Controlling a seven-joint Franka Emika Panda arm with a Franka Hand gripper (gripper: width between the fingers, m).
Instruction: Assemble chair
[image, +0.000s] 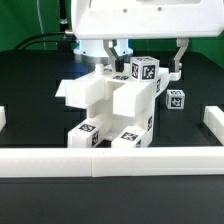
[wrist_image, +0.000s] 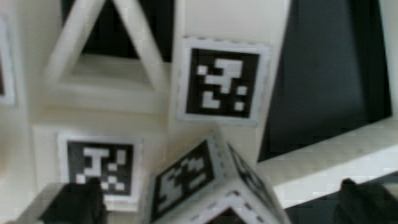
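You're partway: the chunky matte-white plastic chair (image: 105, 108) already stands as a joined mass of panels and thick legs. One small white tagged block (image: 176, 98) looks unjoined, out to one side of the gripper (image: 118, 52); can't confirm. Jaws are spread wide, gripping nothing. The chair sits directly beneath, a tagged cube between the fingers (wrist_image: 75, 205).

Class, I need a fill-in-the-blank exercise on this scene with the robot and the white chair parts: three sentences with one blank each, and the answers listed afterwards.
1. The chair parts stand on a ___ table.
2. In the exterior view, the hand hangs ___ the parts.
3. A long ___ rail runs across the foreground of the exterior view.

Missing words: black; above; white.
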